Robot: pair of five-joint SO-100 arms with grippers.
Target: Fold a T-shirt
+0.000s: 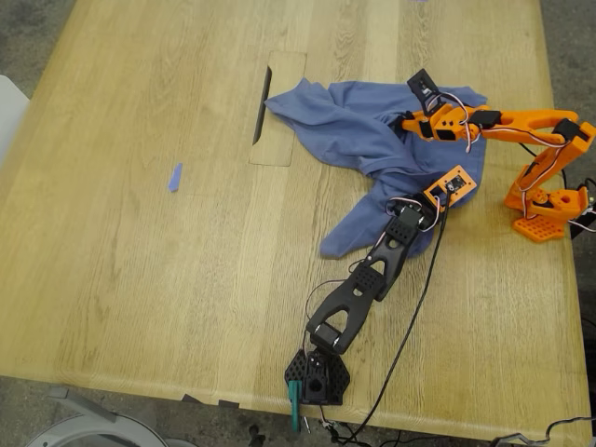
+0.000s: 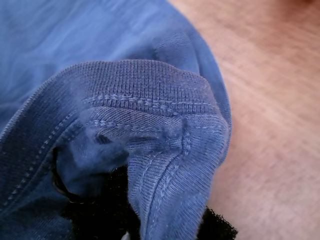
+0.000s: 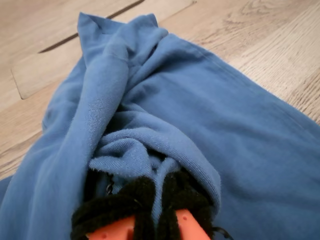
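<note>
The slate-blue T-shirt (image 1: 358, 130) lies crumpled on the wooden table (image 1: 140, 279), toward the exterior view's right. Its print is hidden. My first gripper (image 1: 424, 207), on the black arm, is shut on the shirt's ribbed neckline (image 2: 150, 85). The cloth drapes over its black jaws in the first wrist view (image 2: 160, 220). My second gripper (image 1: 408, 125), on the orange arm, is shut on a bunched fold at the shirt's far side. In the second wrist view (image 3: 155, 195), cloth (image 3: 165, 100) is pinched between its black-padded fingers (image 3: 115, 202).
A tiny blue scrap (image 1: 174, 177) lies on the table at the exterior view's left. A dark slot (image 1: 262, 104) and an inset panel (image 1: 279, 112) sit just left of the shirt. The black arm's base (image 1: 317, 377) is at the front edge, the orange base (image 1: 540, 216) at the right.
</note>
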